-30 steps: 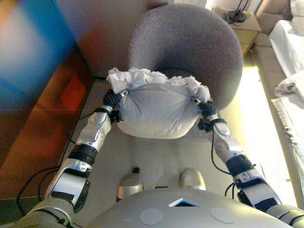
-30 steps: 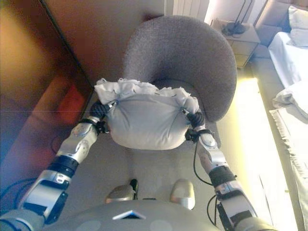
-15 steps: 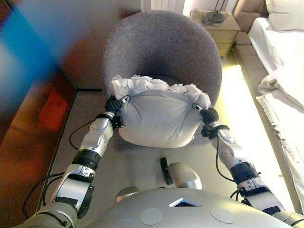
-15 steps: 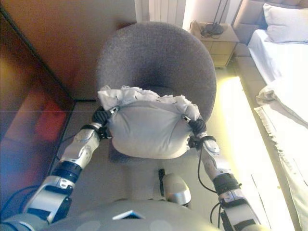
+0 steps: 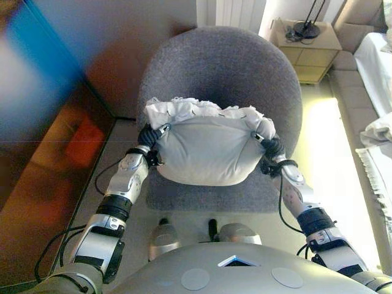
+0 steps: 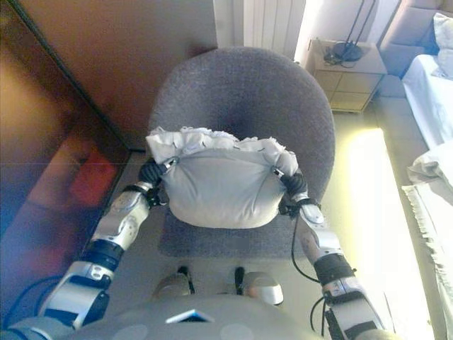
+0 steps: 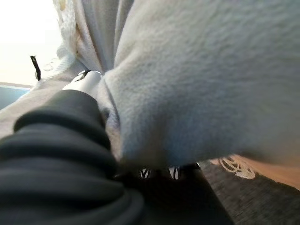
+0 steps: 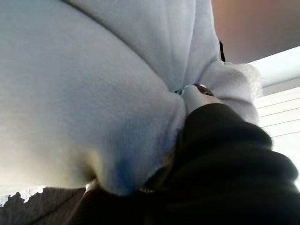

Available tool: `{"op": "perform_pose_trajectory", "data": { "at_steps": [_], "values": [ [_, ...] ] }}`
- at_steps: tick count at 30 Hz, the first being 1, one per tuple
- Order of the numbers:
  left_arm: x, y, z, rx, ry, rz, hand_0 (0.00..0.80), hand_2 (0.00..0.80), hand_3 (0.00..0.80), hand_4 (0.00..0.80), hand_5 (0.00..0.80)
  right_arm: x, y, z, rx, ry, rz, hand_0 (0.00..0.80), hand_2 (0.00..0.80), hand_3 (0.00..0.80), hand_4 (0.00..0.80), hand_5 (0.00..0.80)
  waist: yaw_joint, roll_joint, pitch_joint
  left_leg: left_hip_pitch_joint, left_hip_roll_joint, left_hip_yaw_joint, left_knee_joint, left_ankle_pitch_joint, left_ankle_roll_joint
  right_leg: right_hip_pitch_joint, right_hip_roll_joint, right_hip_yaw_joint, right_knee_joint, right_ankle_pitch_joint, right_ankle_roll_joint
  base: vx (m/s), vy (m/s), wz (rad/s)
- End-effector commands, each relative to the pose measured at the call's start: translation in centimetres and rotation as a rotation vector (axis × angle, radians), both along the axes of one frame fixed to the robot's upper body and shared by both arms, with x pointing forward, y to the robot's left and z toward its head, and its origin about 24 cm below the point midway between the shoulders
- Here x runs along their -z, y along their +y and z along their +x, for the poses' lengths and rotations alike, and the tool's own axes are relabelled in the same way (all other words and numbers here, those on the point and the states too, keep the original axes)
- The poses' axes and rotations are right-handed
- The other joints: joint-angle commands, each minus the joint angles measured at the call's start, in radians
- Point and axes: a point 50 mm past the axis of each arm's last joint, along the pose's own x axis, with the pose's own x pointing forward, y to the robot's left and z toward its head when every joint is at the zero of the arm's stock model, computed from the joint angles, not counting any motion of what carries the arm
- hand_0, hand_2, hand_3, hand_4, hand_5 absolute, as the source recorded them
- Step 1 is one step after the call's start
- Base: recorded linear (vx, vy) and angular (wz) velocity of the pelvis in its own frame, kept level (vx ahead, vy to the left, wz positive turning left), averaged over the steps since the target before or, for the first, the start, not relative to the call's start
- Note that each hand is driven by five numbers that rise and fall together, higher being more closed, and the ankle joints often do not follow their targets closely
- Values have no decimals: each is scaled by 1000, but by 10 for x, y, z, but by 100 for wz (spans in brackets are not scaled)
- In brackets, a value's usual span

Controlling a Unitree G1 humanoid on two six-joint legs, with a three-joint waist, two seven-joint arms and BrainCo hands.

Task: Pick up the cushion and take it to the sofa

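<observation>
A white cushion (image 5: pixel 205 150) with a frilled edge hangs between my two hands, just above the seat of the round grey sofa chair (image 5: pixel 226 67). My left hand (image 5: pixel 149 136) grips the cushion's left side and my right hand (image 5: pixel 271 149) grips its right side. In the left wrist view the thumb (image 7: pixel 84 80) digs into the cushion's cloth (image 7: pixel 201 79). The right wrist view shows the same grip on the cushion (image 8: pixel 84 84), with the hand (image 8: pixel 225 154) pressed into it. The other fingers are hidden behind the cushion.
A dark wooden wall (image 5: pixel 49 122) runs along the left. A bedside cabinet (image 5: pixel 306 40) with a black lamp base stands behind the chair at the right. A bed with white bedding (image 5: pixel 380 55) lies at the far right.
The camera has swung, and the chair now sits centred with its seat showing under the cushion. Both hands keep the same hold on the cushion.
</observation>
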Motion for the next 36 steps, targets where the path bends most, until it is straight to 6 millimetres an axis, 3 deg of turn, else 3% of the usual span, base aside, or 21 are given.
{"op": "perform_pose_trajectory", "data": {
  "at_steps": [1, 3, 5, 6, 8, 10, 12, 13, 14, 16, 18, 23, 31, 36],
  "values": [
    [-42, -3, 24, 14, -192, -39, 800, 800, 800, 800, 800, -44, 11, 29, 48, -226, 91, 800, 800, 800, 800, 800, -17, -3, -40, 24, -38, 52, 20, -3, -26, 4, -150, -68, 88, -44, 159, 54, 137, -12],
    [-42, -6, 28, 15, -186, -31, 800, 800, 800, 800, 800, -44, 8, 33, 86, -216, 83, 800, 800, 800, 800, 800, -11, 10, -37, 36, -63, 40, -13, -3, -9, -25, -161, -91, 166, -44, 169, 22, 137, 12],
    [-43, -11, 33, 18, -189, 6, 800, 800, 800, 800, 800, -44, 11, 39, 116, -204, 71, 800, 800, 800, 800, 800, -9, 27, -16, 50, -85, 33, -21, -13, 18, -136, -189, -90, 395, 35, 192, 15, 168, 14],
    [-42, -12, 34, 17, -185, 14, 800, 800, 800, 800, 800, -43, 11, 41, 125, -197, 68, 800, 800, 800, 800, 800, -8, 28, -12, 59, -89, 30, -21, -17, 20, -164, -204, -81, 434, 50, 192, 91, 91, 7],
    [-40, -15, 35, 15, -163, 22, 800, 800, 800, 800, 800, -41, 7, 44, 159, -177, 57, 800, 800, 800, 800, 800, -4, 20, -7, 85, -97, 11, -25, -25, 13, -171, -225, -72, 373, 69, 185, 202, -77, 14],
    [-39, -18, 37, 10, -149, 24, 800, 800, 800, 800, 800, -43, 6, 48, 195, -172, 52, 800, 800, 800, 800, 800, -5, 3, -5, 93, -102, -22, -15, -39, -7, -144, -232, -58, 200, 70, 185, 226, -265, 8],
    [-45, -20, 42, 13, -164, 40, 800, 800, 800, 800, 800, -54, 3, 59, 226, -197, 49, 800, 800, 800, 800, 800, -10, -23, 14, 80, -96, -38, 20, -77, -23, -170, -243, -23, 93, 123, 211, 92, -299, 9],
    [-48, -20, 44, 11, -172, 45, 800, 800, 800, 800, 800, -62, 0, 66, 239, -206, 46, 800, 800, 800, 800, 800, -3, -31, 27, 63, -81, -39, 45, -88, -28, -175, -241, -24, 86, 118, 222, 18, -252, 12],
    [-50, -17, 45, -1, -177, 46, 800, 800, 800, 800, 800, -68, -5, 73, 247, -212, 38, 800, 800, 800, 800, 800, 15, -42, 36, 44, -63, -32, 72, -94, -33, -169, -256, -58, 77, 118, 226, 26, -220, 27],
    [-49, -15, 44, -8, -159, 40, 800, 800, 800, 800, 800, -72, -10, 77, 269, -203, 39, 800, 800, 800, 800, 800, 24, -46, 43, 22, -34, -34, 102, -89, -48, -149, -238, -40, 63, 103, 229, 103, -160, 38],
    [-43, -12, 39, -7, -124, 30, 800, 800, 800, 800, 800, -73, -17, 78, 297, -190, 17, 800, 800, 800, 800, 800, 39, -50, 38, 17, -11, -34, 113, -78, -58, -118, -230, -57, 47, 92, 224, 231, -75, 42],
    [-37, -13, 33, -2, -98, -5, 800, 800, 800, 800, 800, -84, -29, 80, 349, -212, -48, 800, 800, 800, 800, 800, 58, -39, 36, 5, 19, -49, 89, -56, -72, -107, -219, -80, 49, 63, 214, 124, -34, 22],
    [-73, -37, 60, 15, -182, -39, 800, 800, 800, 800, 800, -134, -40, 114, 367, -282, -62, 800, 800, 800, 800, 800, 76, -57, 119, -120, 50, -95, 107, -25, -103, -193, -207, -102, 85, 53, 211, -104, -109, 11],
    [-100, -55, 78, -9, -223, -118, 800, 800, 800, 800, 800, -159, -26, 131, 324, -341, -44, 800, 800, 800, 800, 800, 78, -64, 180, -219, 54, -129, 147, -7, -112, -269, -196, -102, 125, 52, 202, -149, -70, 8]
  ]
}}
